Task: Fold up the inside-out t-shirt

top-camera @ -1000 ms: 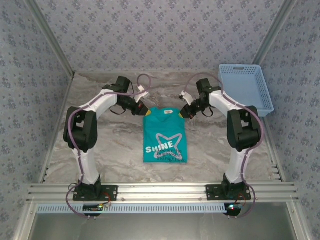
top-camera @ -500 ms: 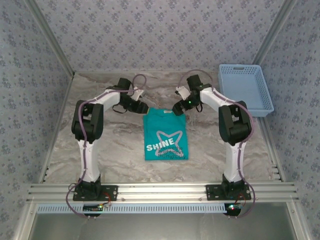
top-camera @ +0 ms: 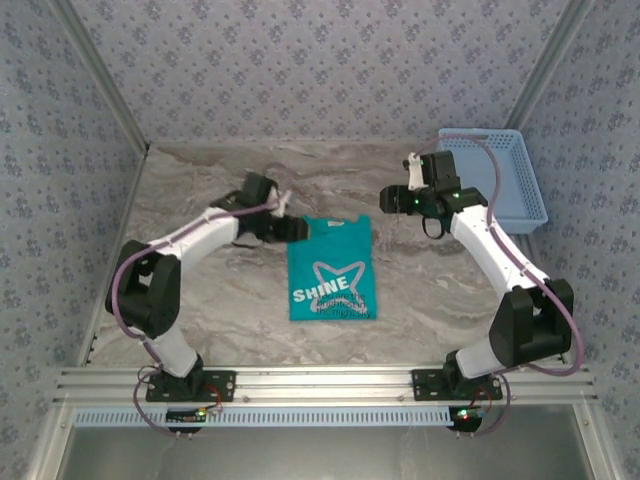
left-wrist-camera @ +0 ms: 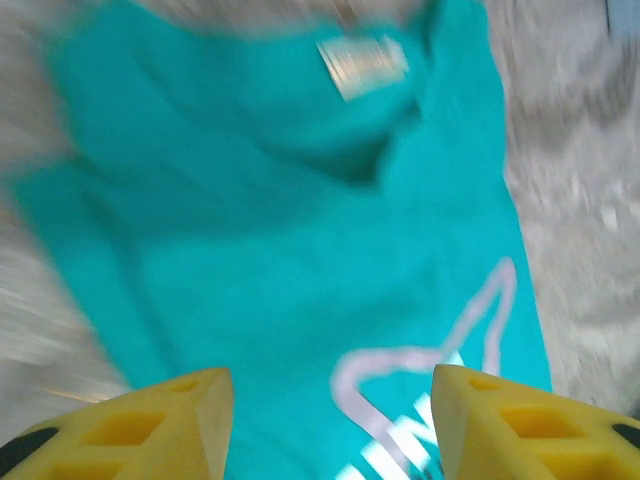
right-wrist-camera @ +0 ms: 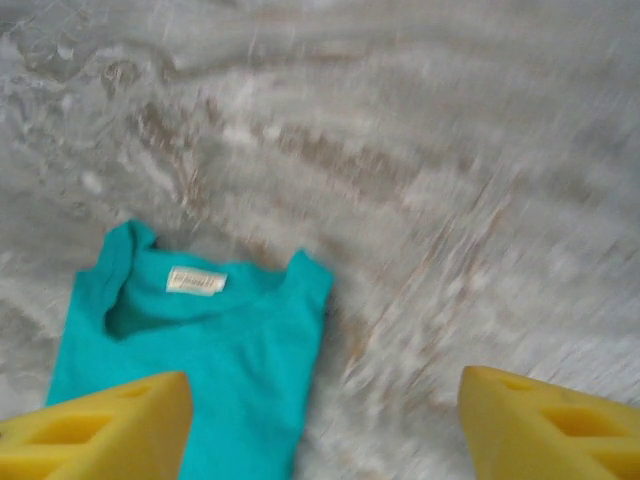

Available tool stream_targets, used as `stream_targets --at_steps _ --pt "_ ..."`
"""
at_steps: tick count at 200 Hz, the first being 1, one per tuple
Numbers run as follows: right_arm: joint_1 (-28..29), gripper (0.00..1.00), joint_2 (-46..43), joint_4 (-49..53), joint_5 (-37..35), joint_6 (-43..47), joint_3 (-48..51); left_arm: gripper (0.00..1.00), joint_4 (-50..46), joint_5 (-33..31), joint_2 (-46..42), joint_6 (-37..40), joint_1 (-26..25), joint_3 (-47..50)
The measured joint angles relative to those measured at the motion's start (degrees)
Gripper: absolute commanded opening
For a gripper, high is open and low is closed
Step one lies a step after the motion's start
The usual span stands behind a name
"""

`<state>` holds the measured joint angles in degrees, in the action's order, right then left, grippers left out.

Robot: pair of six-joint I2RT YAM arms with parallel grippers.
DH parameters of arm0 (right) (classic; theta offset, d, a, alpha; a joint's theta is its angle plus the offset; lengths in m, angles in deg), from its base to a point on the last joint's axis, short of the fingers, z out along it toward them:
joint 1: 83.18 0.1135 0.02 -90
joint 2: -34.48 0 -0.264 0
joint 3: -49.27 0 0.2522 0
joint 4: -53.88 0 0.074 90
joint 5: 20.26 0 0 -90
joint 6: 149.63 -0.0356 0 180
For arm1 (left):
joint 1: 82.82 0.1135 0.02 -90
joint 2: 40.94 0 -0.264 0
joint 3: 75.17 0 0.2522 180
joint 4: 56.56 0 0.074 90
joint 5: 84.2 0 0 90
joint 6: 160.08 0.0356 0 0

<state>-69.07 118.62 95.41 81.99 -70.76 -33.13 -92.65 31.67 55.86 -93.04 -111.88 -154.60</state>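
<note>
Since the shirt (top-camera: 332, 270) already lies as a neat, narrow oblong, with sleeves out of sight, long sides straight and the white print (top-camera: 330, 292) facing up, I judge the lengthwise folds done. What seems left is at most one fold across, bringing the collar end to the hem end, and perhaps some smoothing. Whether it counts as finished as it lies, I cannot tell.

The shirt rests flat on the table (top-camera: 220, 290), directly under the left claw (left-wrist-camera: 330, 430) and stretching away ahead of it. Its collar and small white tag (left-wrist-camera: 362, 62) are at the far end of that claw's view. The left claw's fingers stand well apart with nothing between them, so it hangs over the cloth and grips none of it. In the top view it sits at the shirt's far left corner.

The right claw (right-wrist-camera: 325, 430) is likewise spread and has hold of nothing. The shirt's collar corner lies below it and to its left, with bare table ahead. Seen from above, this claw is off the far right corner, apart from the cloth.

The basket (top-camera: 490, 175) stands beyond the right claw on its outer side, well apart from the shirt. Nothing shows inside it — though the right arm covers a little of its near left corner.
</note>
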Motion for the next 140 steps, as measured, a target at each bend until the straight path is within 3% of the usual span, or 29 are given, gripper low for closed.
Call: stream_targets --at_steps 17,45,78,121,140 --pt "3.2 0.61 1.4 0.8 4.8 -0.3 3.8 0.51 0.5 -1.7 0.1 -2.6 -4.4 4.4" --pt "8.6 0.57 2.0 0.7 11.5 -2.1 9.9 0.53 0.9 -6.4 0.2 -6.9 -6.8 8.8" --pt "10.5 0.73 2.1 0.0 12.7 -4.0 14.4 0.53 3.1 -9.9 -0.1 -11.6 -8.1 12.6" --pt "9.0 0.76 2.1 -0.6 13.4 -5.0 18.6 0.4 5.3 -10.2 -0.6 -15.2 -8.5 13.6" --pt "7.8 0.66 2.1 -1.2 15.3 -5.0 19.7 0.32 5.9 -9.8 -0.9 -16.5 -8.9 14.4"
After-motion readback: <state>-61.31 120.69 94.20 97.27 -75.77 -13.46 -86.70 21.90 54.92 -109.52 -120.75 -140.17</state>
